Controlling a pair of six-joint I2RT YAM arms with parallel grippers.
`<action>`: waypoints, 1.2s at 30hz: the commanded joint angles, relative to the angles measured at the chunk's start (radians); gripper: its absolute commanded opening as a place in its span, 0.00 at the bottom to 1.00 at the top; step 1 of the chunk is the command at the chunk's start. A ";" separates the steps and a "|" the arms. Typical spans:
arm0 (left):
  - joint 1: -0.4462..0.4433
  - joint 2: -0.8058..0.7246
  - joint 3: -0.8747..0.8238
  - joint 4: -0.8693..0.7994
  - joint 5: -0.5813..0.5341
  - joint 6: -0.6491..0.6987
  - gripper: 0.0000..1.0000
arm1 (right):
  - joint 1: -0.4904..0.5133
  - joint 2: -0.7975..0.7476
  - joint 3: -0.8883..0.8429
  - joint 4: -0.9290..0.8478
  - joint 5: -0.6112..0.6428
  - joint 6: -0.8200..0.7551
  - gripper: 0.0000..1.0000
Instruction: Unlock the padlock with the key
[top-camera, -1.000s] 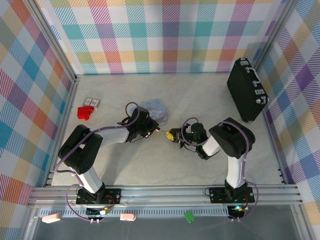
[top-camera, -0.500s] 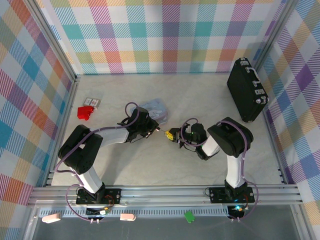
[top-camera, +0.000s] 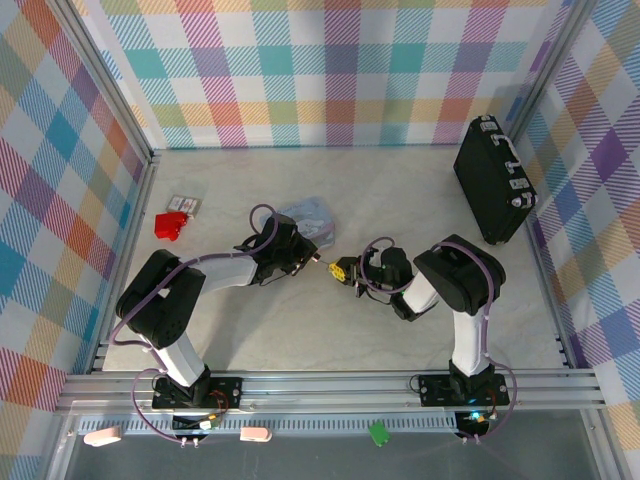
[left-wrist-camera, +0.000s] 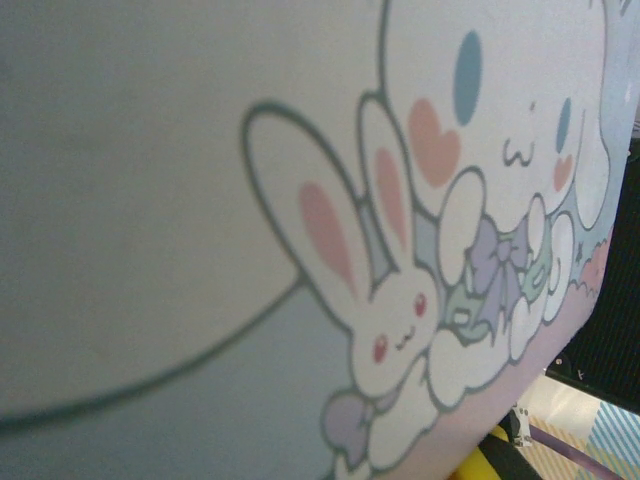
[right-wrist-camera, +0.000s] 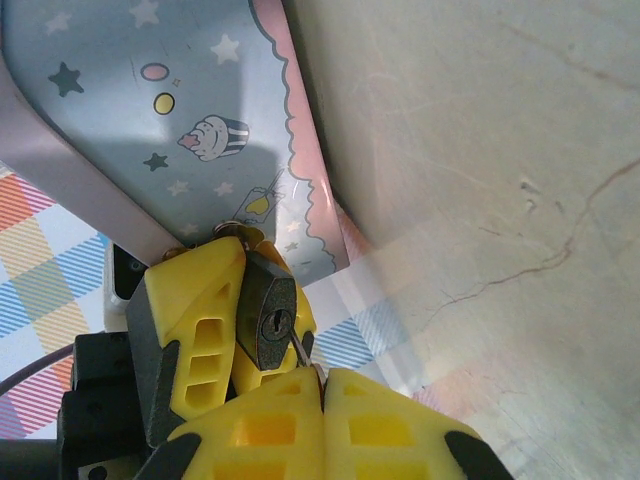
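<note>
Two containers, contents hidden from us: tin (top-camera: 308, 214) centre, black case (top-camera: 492, 182) far right. Left gripper (top-camera: 310, 251) pinches padlock (right-wrist-camera: 266, 315); right gripper (right-wrist-camera: 325, 388) pinches key (right-wrist-camera: 303, 357) at keyhole.

Small dark padlock (right-wrist-camera: 265, 318), keyhole showing, slim grey key (right-wrist-camera: 303, 352) just beside it

Case (top-camera: 495, 180) by right wall (top-camera: 590, 210). Red item (top-camera: 171, 223) at far left, small packet (top-camera: 184, 203) just beside. Cartoon tin (top-camera: 312, 217) near centre, rabbit drawings on it.

1 each: padlock (right-wrist-camera: 268, 318), tin (top-camera: 310, 215), case (top-camera: 494, 180), red item (top-camera: 172, 224), perhaps key (right-wrist-camera: 303, 357).
</note>
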 joint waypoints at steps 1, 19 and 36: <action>0.015 -0.040 -0.012 0.057 0.031 -0.027 0.06 | 0.007 0.021 0.012 0.041 0.010 0.006 0.00; 0.017 -0.046 -0.028 0.075 0.026 -0.037 0.06 | 0.010 0.027 0.005 0.088 0.033 0.010 0.00; 0.018 -0.046 -0.036 0.095 0.035 -0.047 0.06 | 0.015 0.033 0.016 0.094 0.029 0.015 0.00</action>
